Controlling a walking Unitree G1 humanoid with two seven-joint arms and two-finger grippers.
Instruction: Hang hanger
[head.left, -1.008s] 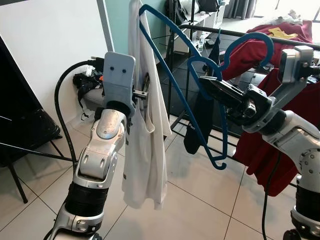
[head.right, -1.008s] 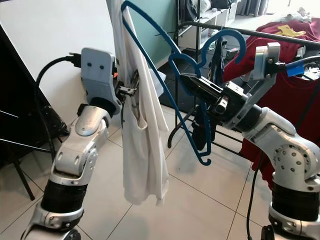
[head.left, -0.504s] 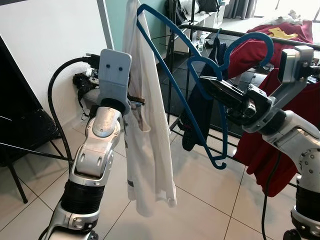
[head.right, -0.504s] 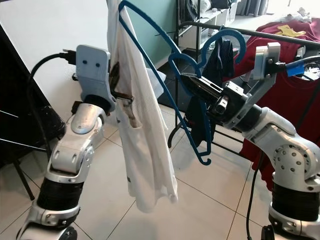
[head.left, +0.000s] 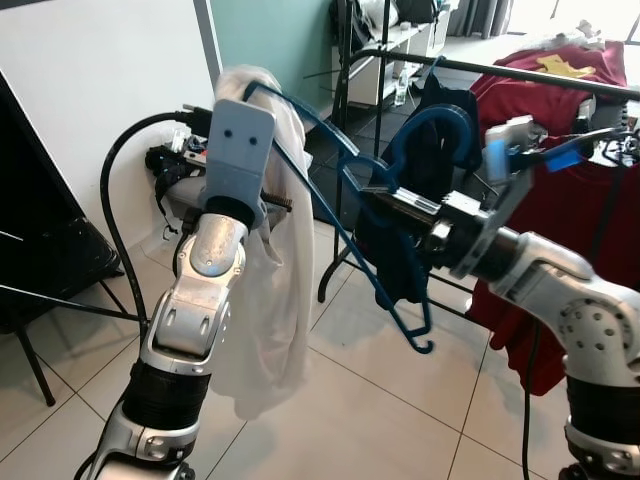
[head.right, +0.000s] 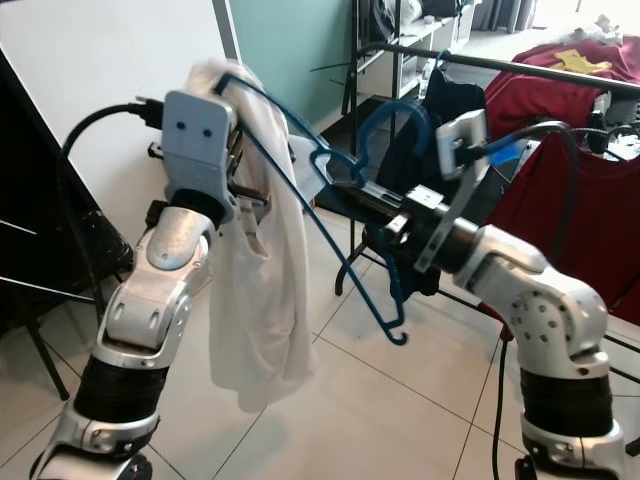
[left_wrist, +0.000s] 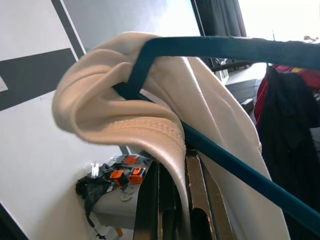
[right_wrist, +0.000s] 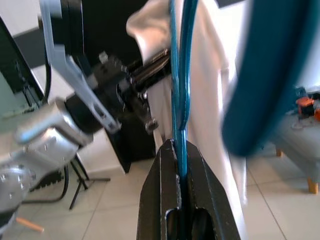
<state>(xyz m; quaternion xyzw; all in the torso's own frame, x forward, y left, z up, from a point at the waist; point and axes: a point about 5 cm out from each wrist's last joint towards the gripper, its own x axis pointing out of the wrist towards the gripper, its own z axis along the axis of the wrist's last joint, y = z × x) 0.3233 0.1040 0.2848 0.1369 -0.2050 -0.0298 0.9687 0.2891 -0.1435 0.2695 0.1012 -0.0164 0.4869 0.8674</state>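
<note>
My right gripper (head.left: 388, 206) is shut on the blue hanger (head.left: 345, 190) just below its hook (head.left: 432, 122), holding it tilted in mid-air in front of me. In the right wrist view the hanger's wire (right_wrist: 179, 75) runs out from between the black fingers (right_wrist: 162, 200). A white shirt (head.left: 272, 300) is draped over the hanger's far end and hangs down beside my left arm. My left gripper (head.right: 246, 190) is shut on the shirt's fabric near its top. The left wrist view has the bunched shirt (left_wrist: 125, 110) wrapped over the hanger arm (left_wrist: 225, 47).
A black clothes rail (head.left: 520, 72) crosses at the right, with a dark garment (head.left: 430, 160) and red garments (head.left: 590, 190) hanging on it. A thick black cable (head.left: 115, 230) loops at the left by a white wall. A black stand (head.left: 40, 290) sits at far left on the tiled floor.
My right arm has swung the hanger down and to the left, lowering its hook. The shirt's top now bunches over the hanger's end at my left gripper, and its hem hangs about as low as before.
</note>
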